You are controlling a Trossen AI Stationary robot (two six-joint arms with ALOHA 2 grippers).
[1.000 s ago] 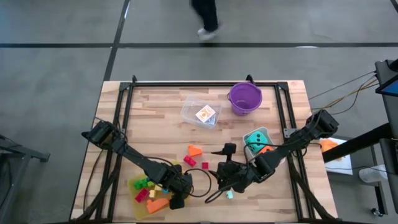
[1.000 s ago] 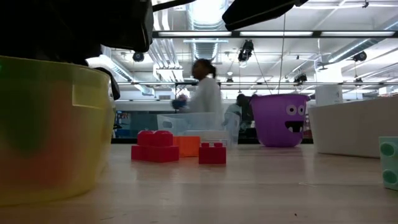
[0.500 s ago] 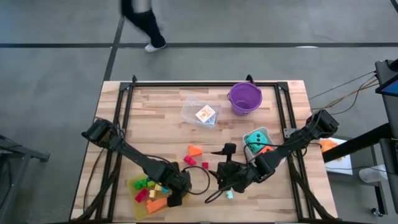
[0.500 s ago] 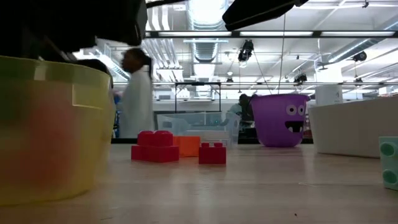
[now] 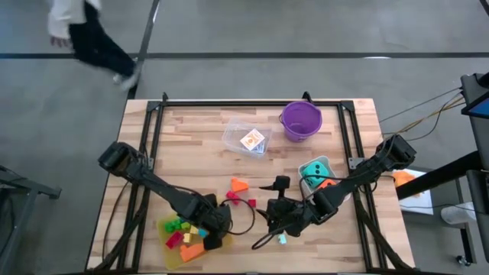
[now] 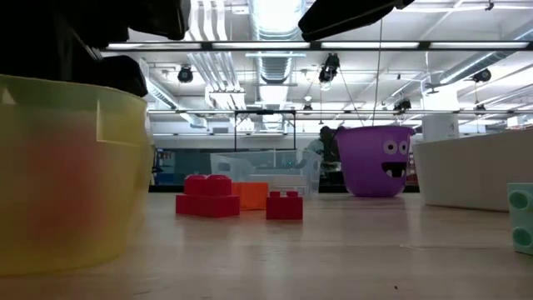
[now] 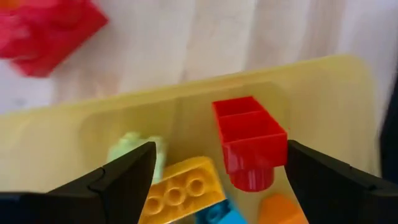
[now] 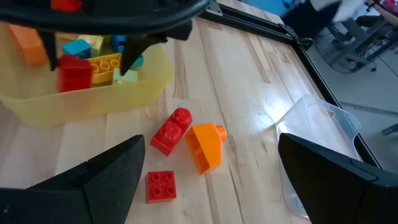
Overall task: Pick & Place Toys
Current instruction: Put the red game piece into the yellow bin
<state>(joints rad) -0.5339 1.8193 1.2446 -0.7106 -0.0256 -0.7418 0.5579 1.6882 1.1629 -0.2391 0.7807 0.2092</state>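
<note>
Left gripper (image 5: 216, 238) hangs over the yellow tray (image 5: 170, 256), jaws apart, a glossy red brick (image 7: 249, 144) still between them against one finger; right gripper (image 5: 273, 218) waits, jaws apart.

Red brick (image 7: 250, 142) in yellow tray (image 7: 323, 93)

Overhead view straight down; low view level across the table (image 6: 333, 250); wrist views close above, all sharing the yellow tray (image 5: 174, 258).
</note>
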